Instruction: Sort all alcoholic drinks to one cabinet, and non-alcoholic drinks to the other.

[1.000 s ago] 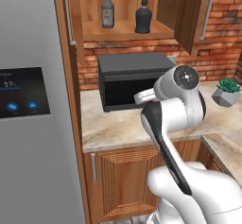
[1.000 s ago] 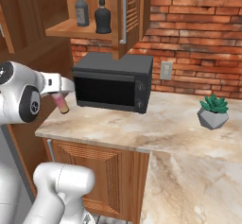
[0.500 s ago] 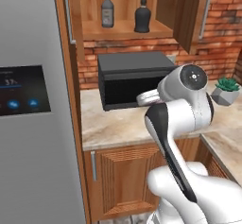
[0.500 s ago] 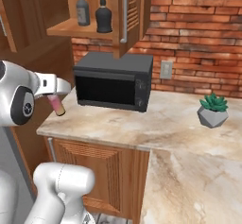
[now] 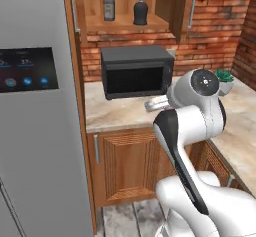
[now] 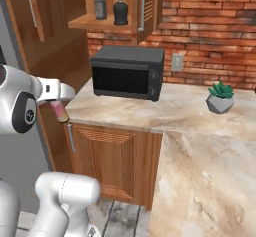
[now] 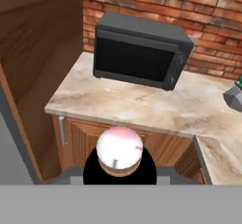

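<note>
A white robot arm holds a small pink bottle (image 6: 60, 112) in its gripper (image 6: 59, 106) out in front of a marble counter (image 6: 200, 131), the fingers closed around the bottle's body so that it hangs tilted below the hand, clear of the countertop and just off its near left corner in the right base view. From the hand camera the pink bottle (image 7: 119, 150) appears end-on, a rounded pale-pink shape seated between the finger tips. Above and behind, the open narrow light-wood wall cabinet (image 5: 131, 25) carries two liquor bottles side by side on its shelf: a clear-grey bottle with a red cap (image 5: 108, 3) on the left and a dark round-bellied bottle (image 5: 140, 7) on the right, both upright and slightly apart. A black microwave (image 5: 137, 70) sits on the counter directly beneath that shelf, against a red brick wall (image 6: 210, 21). A grey refrigerator (image 5: 35, 121) with a dark display panel stands to the left, and a small potted succulent (image 6: 220, 97) rests farther right on the counter.
</note>
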### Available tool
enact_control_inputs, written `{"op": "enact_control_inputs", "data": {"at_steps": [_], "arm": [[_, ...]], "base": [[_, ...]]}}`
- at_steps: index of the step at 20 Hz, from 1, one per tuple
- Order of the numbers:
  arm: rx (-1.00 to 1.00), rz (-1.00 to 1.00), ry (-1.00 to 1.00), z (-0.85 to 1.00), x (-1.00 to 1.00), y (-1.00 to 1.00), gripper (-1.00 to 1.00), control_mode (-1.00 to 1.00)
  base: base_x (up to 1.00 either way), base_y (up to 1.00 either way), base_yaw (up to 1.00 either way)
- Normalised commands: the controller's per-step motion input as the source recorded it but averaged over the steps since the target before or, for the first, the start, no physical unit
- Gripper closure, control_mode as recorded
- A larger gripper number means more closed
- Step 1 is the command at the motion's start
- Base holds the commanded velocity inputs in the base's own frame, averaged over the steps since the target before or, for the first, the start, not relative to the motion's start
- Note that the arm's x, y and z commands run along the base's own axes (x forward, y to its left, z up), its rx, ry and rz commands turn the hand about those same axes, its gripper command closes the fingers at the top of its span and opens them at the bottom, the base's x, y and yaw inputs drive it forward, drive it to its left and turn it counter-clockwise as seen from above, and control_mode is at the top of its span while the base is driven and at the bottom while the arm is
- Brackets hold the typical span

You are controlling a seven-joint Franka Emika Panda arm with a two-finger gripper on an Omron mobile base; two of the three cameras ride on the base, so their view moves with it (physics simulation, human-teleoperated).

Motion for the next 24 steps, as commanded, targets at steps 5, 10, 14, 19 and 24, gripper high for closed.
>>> {"op": "enact_control_inputs", "data": {"at_steps": [5,10,14,19,24], "arm": [[0.0,0.0,0.0,0.0,0.0,0.0,1.0,1.0],[0.0,0.0,0.0,0.0,0.0,0.0,1.0,1.0],[0.0,0.0,0.0,0.0,0.0,0.0,1.0,1.0],[0.0,0.0,0.0,0.0,0.0,0.0,1.0,1.0],[0.0,0.0,0.0,0.0,0.0,0.0,1.0,1.0]], "base": [[-0.98,0.15,0.0],[-0.75,0.58,0.29],[-0.57,0.58,0.64],[-0.4,0.45,0.8],[-0.32,0.49,0.81]]}}
